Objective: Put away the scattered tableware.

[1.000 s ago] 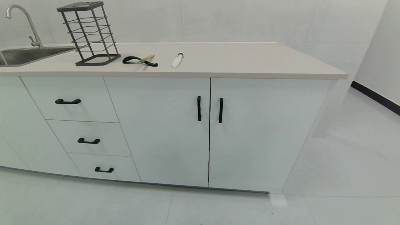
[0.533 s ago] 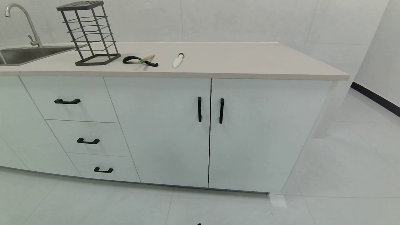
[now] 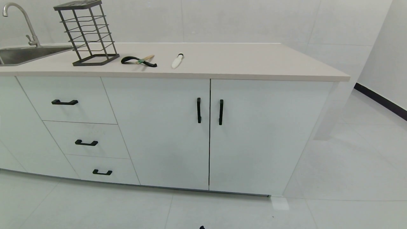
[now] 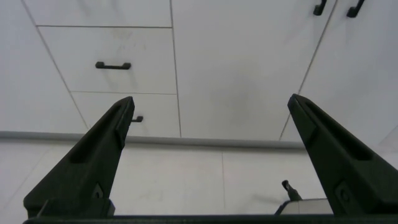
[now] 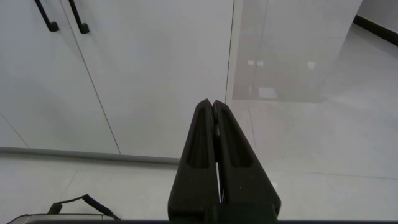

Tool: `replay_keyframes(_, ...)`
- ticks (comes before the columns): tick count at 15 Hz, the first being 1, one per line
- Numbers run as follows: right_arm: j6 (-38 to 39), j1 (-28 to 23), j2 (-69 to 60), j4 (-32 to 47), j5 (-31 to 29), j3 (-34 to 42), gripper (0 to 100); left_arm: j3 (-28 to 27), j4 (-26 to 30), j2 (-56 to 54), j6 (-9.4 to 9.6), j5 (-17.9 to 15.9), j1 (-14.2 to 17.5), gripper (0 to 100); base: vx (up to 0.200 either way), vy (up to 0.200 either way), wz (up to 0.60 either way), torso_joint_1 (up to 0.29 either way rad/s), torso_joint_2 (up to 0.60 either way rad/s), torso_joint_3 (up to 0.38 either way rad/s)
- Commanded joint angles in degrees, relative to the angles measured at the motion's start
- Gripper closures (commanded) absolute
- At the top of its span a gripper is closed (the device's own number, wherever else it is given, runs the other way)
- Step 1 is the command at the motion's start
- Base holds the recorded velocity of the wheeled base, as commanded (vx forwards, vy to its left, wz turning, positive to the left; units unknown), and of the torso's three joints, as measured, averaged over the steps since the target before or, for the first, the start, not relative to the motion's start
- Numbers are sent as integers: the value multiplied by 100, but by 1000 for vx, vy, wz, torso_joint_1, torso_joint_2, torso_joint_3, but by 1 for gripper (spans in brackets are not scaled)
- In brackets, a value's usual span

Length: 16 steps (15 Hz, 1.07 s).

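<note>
On the beige countertop [image 3: 241, 62] lie a black utensil crossed with a wooden-handled one [image 3: 139, 60] and, just to their right, a white utensil with a dark tip [image 3: 176, 61]. A black wire rack [image 3: 86, 33] stands to their left. My left gripper [image 4: 208, 112] is open, low down and facing the drawers and floor. My right gripper [image 5: 213, 115] is shut with nothing in it, low in front of the cabinet's right end.
A steel sink [image 3: 28, 54] with a tap [image 3: 19, 19] is at the counter's far left. Below are three drawers [image 3: 82, 122] and two cabinet doors with black handles [image 3: 209, 111]. Tiled floor [image 3: 343, 178] spreads to the right of the counter.
The whole head view has shifted slightly left and up, so the camera moved. The utensils and rack hold their places on the counter.
</note>
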Motion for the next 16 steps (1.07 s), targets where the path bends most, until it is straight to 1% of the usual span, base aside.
replay_keyframes(1,0,1,0,0,2,1,100,0,-7,-24,-18,14,18,0,0,0,0,0,0,0)
replay_keyframes(2,0,1,0,0,2,1,100,0,-7,-68,8,31,27,0,0,0,0,0,0,0)
replay_keyframes(4,0,1,0,0,2,1,100,0,-7,-68,-168,57,27,0,0,0,0,0,0,0)
replay_keyframes(5,0,1,0,0,2,1,100,0,1,-68,-203,31,27,0,0,0,0,0,0,0)
replay_keyframes(6,0,1,0,8,2,1,100,0,1,-68,-194,31,27,0,0,0,0,0,0,0)
replay_keyframes(7,0,1,0,0,2,1,100,0,1,-68,-115,22,18,0,0,0,0,0,0,0)
replay_keyframes(10,0,1,0,0,2,1,100,0,1,-68,-142,22,27,0,0,0,0,0,0,0)
replay_keyframes(11,0,1,0,8,2,1,100,0,1,-68,-185,31,27,0,0,0,0,0,0,0)
replay_keyframes(14,0,1,0,0,2,1,100,0,1,-68,-115,14,27,0,0,0,0,0,0,0)
replay_keyframes(16,9,1,0,0,2,1,100,0,1,-68,-124,14,27,0,0,0,0,0,0,0)
